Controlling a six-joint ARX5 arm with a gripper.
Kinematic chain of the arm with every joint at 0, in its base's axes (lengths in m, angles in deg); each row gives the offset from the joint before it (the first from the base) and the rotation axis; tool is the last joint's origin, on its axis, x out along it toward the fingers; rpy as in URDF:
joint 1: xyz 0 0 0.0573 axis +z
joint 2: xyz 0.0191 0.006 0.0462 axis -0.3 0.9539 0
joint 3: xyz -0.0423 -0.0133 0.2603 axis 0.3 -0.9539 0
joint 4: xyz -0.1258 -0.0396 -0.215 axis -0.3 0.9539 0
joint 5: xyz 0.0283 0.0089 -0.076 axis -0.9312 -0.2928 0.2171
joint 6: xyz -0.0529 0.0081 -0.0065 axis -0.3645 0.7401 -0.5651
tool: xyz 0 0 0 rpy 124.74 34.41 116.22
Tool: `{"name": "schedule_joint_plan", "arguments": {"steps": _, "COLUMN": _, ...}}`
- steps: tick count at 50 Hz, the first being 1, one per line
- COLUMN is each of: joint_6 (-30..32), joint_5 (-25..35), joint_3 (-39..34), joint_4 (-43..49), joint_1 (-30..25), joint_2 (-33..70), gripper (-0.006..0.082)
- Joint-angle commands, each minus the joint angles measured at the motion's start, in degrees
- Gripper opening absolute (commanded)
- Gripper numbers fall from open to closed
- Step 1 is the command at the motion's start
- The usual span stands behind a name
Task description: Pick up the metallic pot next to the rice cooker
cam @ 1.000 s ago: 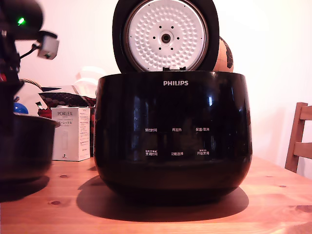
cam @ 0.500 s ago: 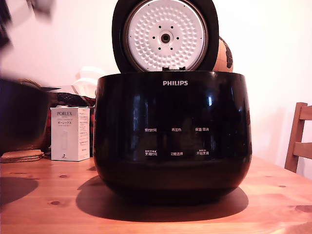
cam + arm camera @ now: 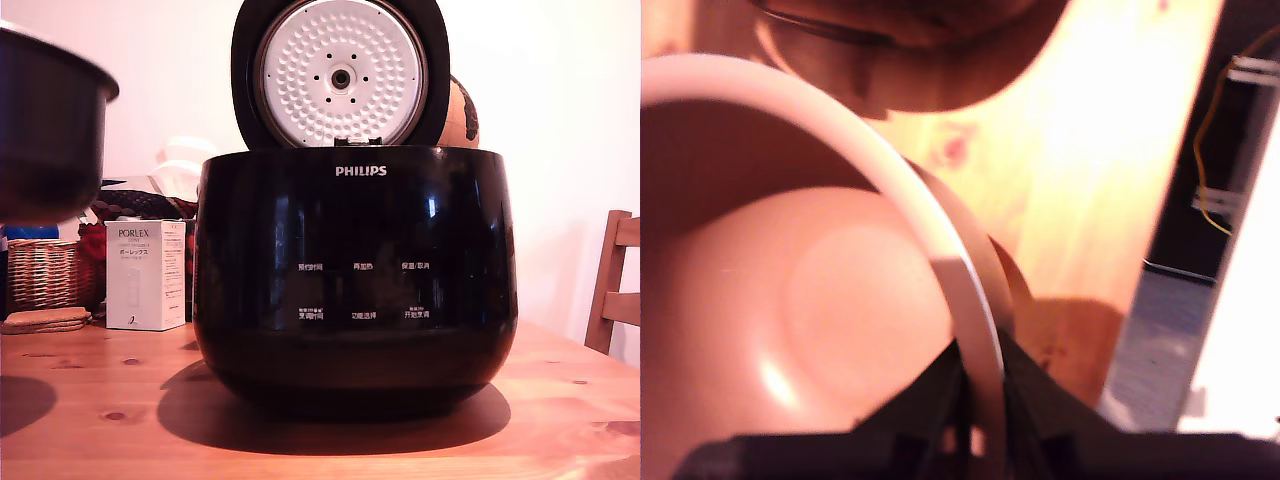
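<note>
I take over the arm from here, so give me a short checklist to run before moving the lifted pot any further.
1. Grip: gripper fingers straddle the thin pale rim of the dark round metallic pot: ok.
2. Pot clear of the wooden table: ok, shadow below.
3. Gap to the glossy black PHILIPS rice cooker: ok.
4. Cooker lid open: ok.
5. Pot level: cannot tell, partly out of frame.
6. Pot left of the white PORLEX box: ok.
</note>
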Motion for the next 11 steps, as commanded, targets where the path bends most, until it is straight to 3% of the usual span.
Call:
{"name": "schedule_joint_plan", "arguments": {"steps": 1, "joint_6": 0.4, "joint_5": -0.2, "joint_3": 2.0, "joint_4": -1.0, "joint_1": 0.0, "joint_2": -1.6, "gripper": -0.0024}}
{"name": "schedule_joint_plan", "arguments": {"steps": 11, "joint_6": 0.4, "joint_5": -0.2, "joint_3": 2.0, "joint_4": -1.3, "joint_1": 0.0, "joint_2": -1.6, "gripper": -0.0024}}
